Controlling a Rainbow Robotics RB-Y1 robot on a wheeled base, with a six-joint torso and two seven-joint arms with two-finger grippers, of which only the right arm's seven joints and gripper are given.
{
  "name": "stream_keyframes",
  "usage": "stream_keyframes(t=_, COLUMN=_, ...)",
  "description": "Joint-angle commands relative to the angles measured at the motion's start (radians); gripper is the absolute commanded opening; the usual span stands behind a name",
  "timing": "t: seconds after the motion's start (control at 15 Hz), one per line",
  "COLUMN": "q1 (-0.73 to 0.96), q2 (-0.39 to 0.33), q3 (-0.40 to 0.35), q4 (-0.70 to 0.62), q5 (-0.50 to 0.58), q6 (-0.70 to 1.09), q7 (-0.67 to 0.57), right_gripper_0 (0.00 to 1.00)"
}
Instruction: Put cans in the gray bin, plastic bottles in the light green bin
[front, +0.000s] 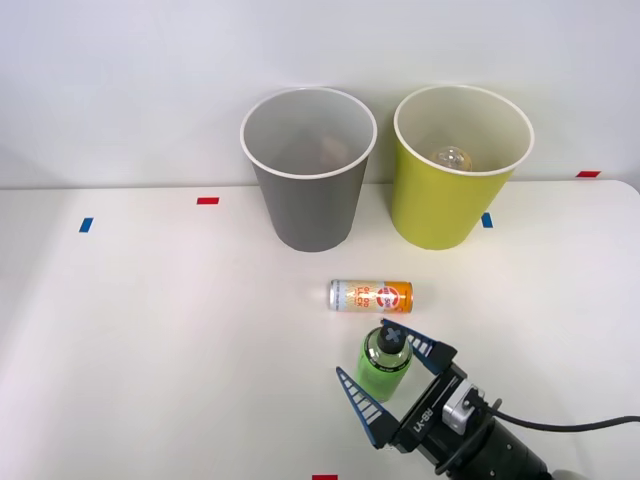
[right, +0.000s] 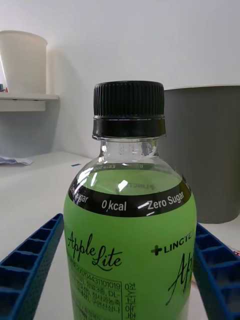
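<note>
Bottle (front: 384, 364), green-labelled and black-capped, is seen upright on the white table (front: 150, 340), flanked by the spread blue fingers (right: 30, 262) of the right gripper (front: 389, 376). Just beyond, a can (front: 371, 296) lies sideways. Farther back the gray bin (front: 309, 168) and light green bin (front: 461, 165) are set before a white wall (front: 130, 90); coloured tape marks (front: 208, 201) dot the tabletop.

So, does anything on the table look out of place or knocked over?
Only the slim silver-and-orange can lies on its side, in front of the gray bin. The green black-capped bottle stands upright between the open right gripper fingers. Nothing looks spilled or damaged.
</note>
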Motion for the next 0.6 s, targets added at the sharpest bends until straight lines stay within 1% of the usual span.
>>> stream_keyframes(t=0.07, q1=0.000, q2=0.012, q3=-0.004, q4=0.000, q5=0.001, q6=0.001, q7=-0.001, right_gripper_0=0.06)
stream_keyframes(t=0.2, q1=0.004, q2=0.020, q3=-0.008, q4=0.000, q5=0.001, q6=0.001, q7=-0.006, right_gripper_0=0.04)
stream_keyframes(t=0.33, q1=0.018, q2=0.027, q3=-0.031, q4=-0.006, q5=0.010, q6=0.001, q7=-0.013, right_gripper_0=0.00)
stream_keyframes(t=0.4, q1=0.026, q2=0.032, q3=-0.045, q4=-0.015, q5=0.016, q6=0.004, q7=-0.019, right_gripper_0=0.00)
stream_keyframes(t=0.53, q1=0.060, q2=0.029, q3=-0.090, q4=-0.100, q5=0.027, q6=0.084, q7=-0.032, right_gripper_0=0.00)
stream_keyframes(t=0.6, q1=0.095, q2=0.012, q3=-0.120, q4=-0.190, q5=0.027, q6=0.159, q7=-0.038, right_gripper_0=0.00)
